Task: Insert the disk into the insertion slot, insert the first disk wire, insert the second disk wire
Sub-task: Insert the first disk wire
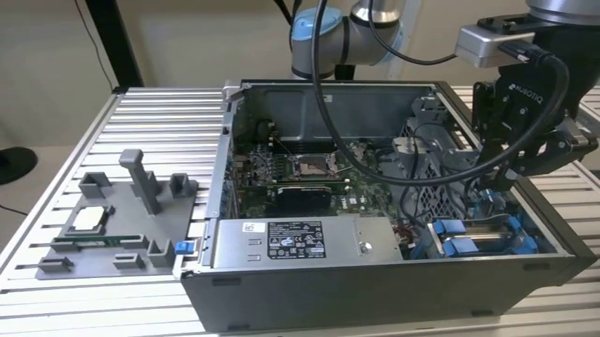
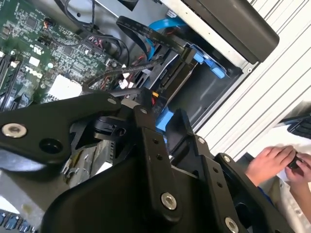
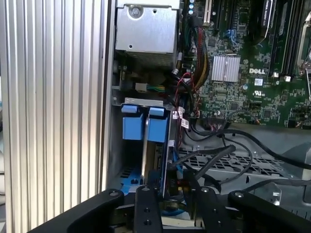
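The disk [image 3: 156, 158] stands on edge in the insertion slot [image 1: 483, 237], the grey bay with blue tabs [image 3: 146, 127] at the case's front corner on the exterior view's right. My gripper [image 1: 504, 184] reaches down into the case at the bay's inner end, among black cables. In both wrist views its black fingers [image 3: 145, 206] flank a dark wire connector [image 3: 177, 187] with red and yellow leads, beside the disk's end. A blue piece [image 2: 163, 121] shows between the fingers [image 2: 146, 131], and the gripper [image 2: 160, 114] looks shut on the connector.
The grey labelled power-supply box [image 1: 295, 242] lies along the case front beside the bay. The motherboard [image 1: 300, 168] fills the case floor. A grey fixture tray [image 1: 112, 225] sits on the ribbed table at the exterior view's left. A person's hands [image 2: 272, 162] are outside the case.
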Tool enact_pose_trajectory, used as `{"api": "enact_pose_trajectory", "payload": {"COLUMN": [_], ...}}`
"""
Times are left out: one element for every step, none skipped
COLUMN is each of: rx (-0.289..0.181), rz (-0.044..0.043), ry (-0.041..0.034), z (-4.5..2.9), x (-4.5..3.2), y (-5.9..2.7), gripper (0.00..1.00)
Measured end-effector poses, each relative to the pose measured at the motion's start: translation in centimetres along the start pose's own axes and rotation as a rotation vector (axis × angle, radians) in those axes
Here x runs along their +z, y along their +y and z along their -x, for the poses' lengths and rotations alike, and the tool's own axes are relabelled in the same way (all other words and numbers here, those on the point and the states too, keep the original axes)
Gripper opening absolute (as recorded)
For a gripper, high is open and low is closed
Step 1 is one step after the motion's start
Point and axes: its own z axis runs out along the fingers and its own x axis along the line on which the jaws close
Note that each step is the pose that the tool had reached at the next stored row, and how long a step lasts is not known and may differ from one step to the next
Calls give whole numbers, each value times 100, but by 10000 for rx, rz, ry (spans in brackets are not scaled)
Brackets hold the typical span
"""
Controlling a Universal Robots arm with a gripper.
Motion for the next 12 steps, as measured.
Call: {"api": "enact_pose_trajectory", "payload": {"rx": [1, 2, 2, 2, 2, 2, 2, 2, 3, 3, 3, 3], "rz": [-7, -14, -16, -17, -18, -19, -20, -21, -22, -24, -24, -24], "ry": [0, 1, 1, 1, 2, 1, 1, 1, 1, 0, 0, 0], "z": [2, 3, 3, 4, 4, 4, 4, 4, 4, 4, 4, 4], "x": [4, 8, 9, 10, 10, 11, 11, 11, 12, 12, 12, 12], "y": [0, 0, 0, 1, 1, 1, 1, 1, 1, 1, 2, 3], "gripper": [100, 100, 100, 100, 100, 100, 100, 100, 100, 100, 100, 100]}}
